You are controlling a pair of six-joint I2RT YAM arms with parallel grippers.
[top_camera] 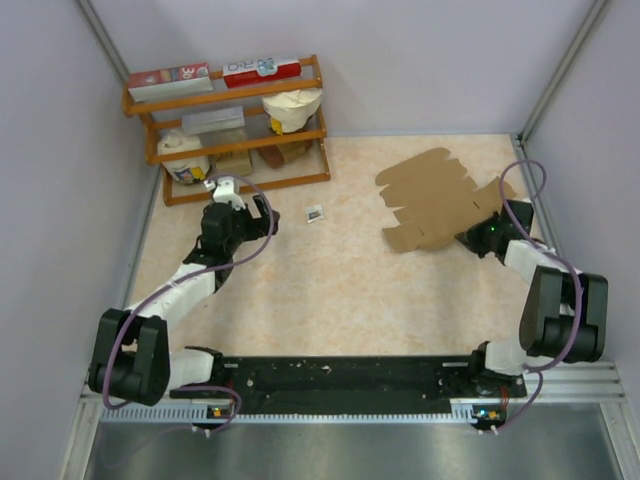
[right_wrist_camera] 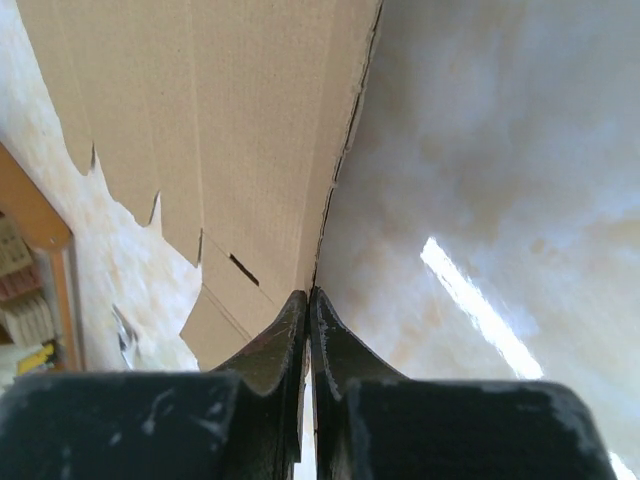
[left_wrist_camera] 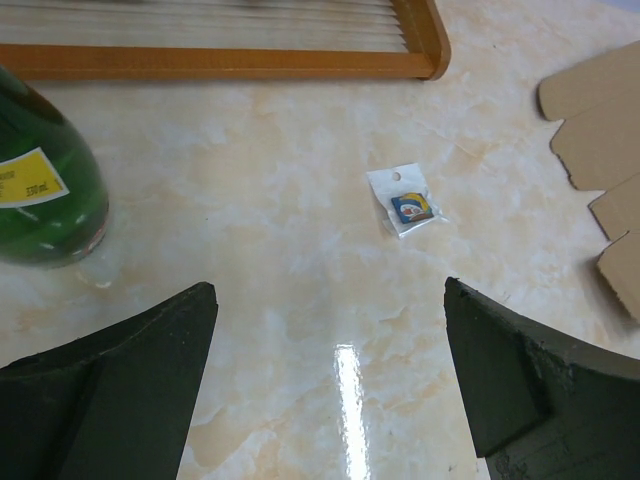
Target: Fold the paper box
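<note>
The paper box (top_camera: 435, 198) is a flat sheet of plain brown cardboard with scalloped flaps, lying at the right of the table. My right gripper (top_camera: 478, 238) is shut on its near right edge. In the right wrist view the fingertips (right_wrist_camera: 296, 310) pinch the sheet's edge and the cardboard (right_wrist_camera: 210, 130) rises away from them, lifted off the table on that side. My left gripper (top_camera: 262, 214) is open and empty at the left, near the rack. In the left wrist view (left_wrist_camera: 330, 330) its jaws stand wide apart over bare table, and the box's flaps (left_wrist_camera: 600, 110) show at the right edge.
An orange wooden rack (top_camera: 230, 125) with printed boxes, cream bags and brown packages stands at the back left. A green bottle (left_wrist_camera: 45, 180) is close to my left gripper. A small clear packet (top_camera: 315, 213) lies on the table between the arms. Grey walls close in both sides.
</note>
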